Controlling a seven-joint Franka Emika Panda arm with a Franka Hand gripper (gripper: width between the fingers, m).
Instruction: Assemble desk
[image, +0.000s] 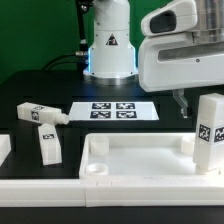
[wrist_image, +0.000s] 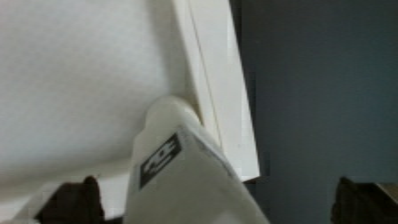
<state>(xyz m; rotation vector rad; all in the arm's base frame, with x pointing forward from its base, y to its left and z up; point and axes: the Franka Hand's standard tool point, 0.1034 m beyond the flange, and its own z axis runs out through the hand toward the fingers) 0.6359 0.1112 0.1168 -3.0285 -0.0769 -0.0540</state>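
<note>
The jaws stand wide apart and grip nothing; their dark fingertips (wrist_image: 71, 203) flank a square white upright leg (image: 210, 130) without touching it. It bears a black-and-white tag and stands at the corner of the smooth, raised-rimmed tabletop (image: 140, 160) on the exterior view's right. A lying leg (image: 40, 113) and a nearer leg (image: 48, 147) rest loose on the dark surface (image: 15, 95), beside the flat marker board (image: 118, 110).

2 views. The exterior view sits low and close in front of the desk slab (image: 140, 152), facing across it toward the robot base (image: 108, 50). The wrist view looks down on the slab from very near. Both show the upright leg (image: 210, 130) at the slab's rim.
</note>
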